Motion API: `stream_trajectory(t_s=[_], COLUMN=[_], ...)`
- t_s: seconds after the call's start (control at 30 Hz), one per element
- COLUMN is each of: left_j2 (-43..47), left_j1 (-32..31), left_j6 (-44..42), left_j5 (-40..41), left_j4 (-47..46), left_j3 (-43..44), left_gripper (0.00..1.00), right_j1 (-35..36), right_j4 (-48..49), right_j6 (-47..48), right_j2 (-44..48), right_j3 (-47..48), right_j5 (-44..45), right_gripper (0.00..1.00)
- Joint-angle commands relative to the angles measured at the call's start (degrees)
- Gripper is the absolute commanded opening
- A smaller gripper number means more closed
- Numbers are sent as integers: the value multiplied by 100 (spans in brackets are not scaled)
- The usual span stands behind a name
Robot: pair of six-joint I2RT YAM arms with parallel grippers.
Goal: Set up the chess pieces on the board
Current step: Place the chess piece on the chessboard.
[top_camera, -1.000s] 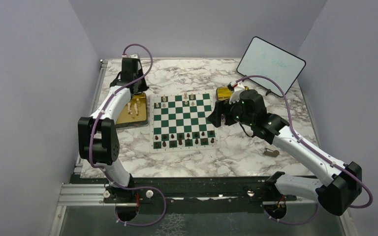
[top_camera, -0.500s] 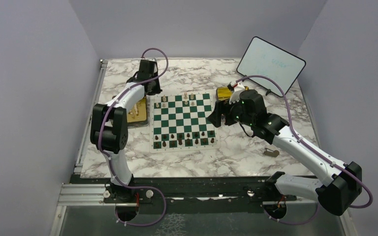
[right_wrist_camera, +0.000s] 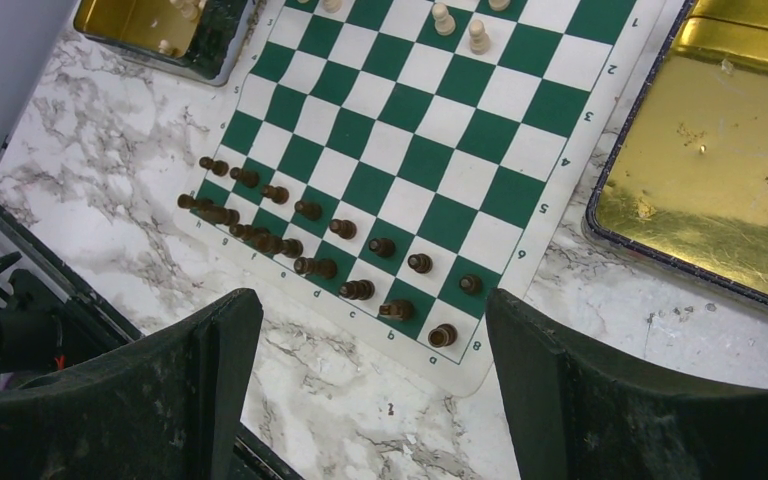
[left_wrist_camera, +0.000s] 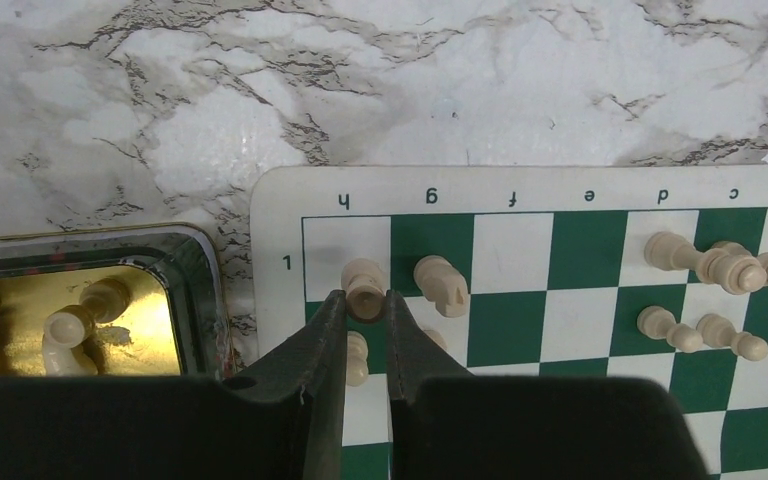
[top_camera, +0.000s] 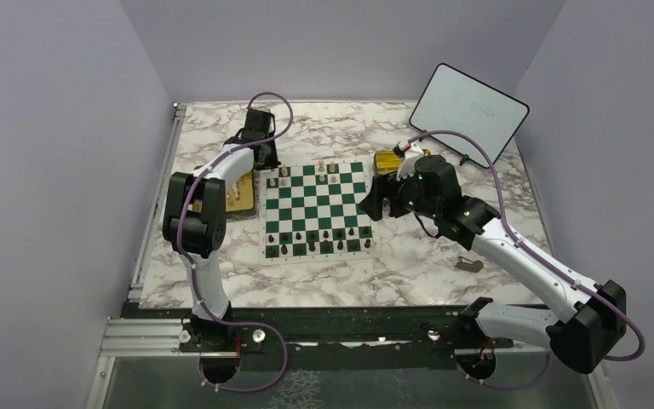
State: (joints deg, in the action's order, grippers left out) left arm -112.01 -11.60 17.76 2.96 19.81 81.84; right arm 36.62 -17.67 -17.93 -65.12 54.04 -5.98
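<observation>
Placing a cream piece point(left_wrist_camera: 365, 283) on corner square h1 of the board point(left_wrist_camera: 560, 185) looks like the step in hand.

- Left gripper point(left_wrist_camera: 365, 300): fingers clenched on that piece, one on each side, with the piece squarely between the tips.
- Piece is upright, long axis vertical, head toward the wrist camera (cannot tell from above whether the base touches the square). The head is round, so I judge no facing to correct.
- Knight point(left_wrist_camera: 440, 284) stands just beside it on g1, and one finger sits between the two. Release likely wants a narrow opening.
- Gold tray point(left_wrist_camera: 203, 300) lies on the worktop point(left_wrist_camera: 360, 80), just beside this board corner.
- Right gripper point(right_wrist_camera: 370, 296): fingers spread wide, holding nothing, above the dark pieces point(right_wrist_camera: 343, 228) and well apart from h1. Left arm is nearer.
</observation>
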Motion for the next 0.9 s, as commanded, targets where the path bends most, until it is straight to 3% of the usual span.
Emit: stream_trajectory(t_s=[0.0,0.6,0.87], left_j2=[-90,-369,-370], left_j1=[-1,-4,-1], left_j6=[-72,-181,-316], left_j5=[229,214,212], left_j4=[-121,-179,-180], left_j3=[47,89,56], left_gripper=[14,14,24], right_j1=[-32,-32,-32], right_j4=[-40,-70,-85], right_j6=[79,179,229], right_j2=[109,-11,-203], right_j3=[54,164,325], right_j5=[101,62,4], right_gripper=[88,88,88])
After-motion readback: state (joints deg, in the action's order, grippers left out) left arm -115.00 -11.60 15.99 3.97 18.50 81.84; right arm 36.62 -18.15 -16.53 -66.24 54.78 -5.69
